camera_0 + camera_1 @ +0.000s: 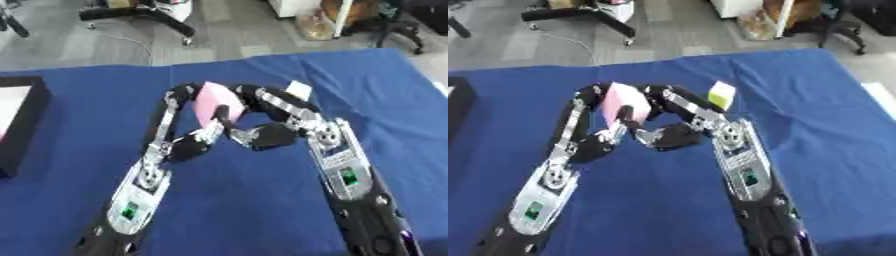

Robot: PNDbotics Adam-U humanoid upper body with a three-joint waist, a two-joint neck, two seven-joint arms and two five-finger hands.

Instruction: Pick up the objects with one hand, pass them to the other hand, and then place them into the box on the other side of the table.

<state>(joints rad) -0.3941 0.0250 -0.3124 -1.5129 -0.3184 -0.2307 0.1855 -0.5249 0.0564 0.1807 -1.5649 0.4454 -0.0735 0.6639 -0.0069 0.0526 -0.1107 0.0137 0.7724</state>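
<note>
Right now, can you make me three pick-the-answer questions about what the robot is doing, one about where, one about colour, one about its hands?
1. Where is the pink object?
A. Between the two hands, above the cloth
B. Inside the box
C. On the floor

2. What colour is the table cloth?
A. Red
B. Blue
C. White

3. What are the left hand and right hand doing?
A. Both resting flat and open
B. Both curled round the pink object
C. Both out of sight

Answers: 1 A, the pink object sits between the two hands near the table's middle, far from the black box at the left edge. 2 B, the cloth is blue all over. 3 B, fingers from each side wrap the pink object.
</note>
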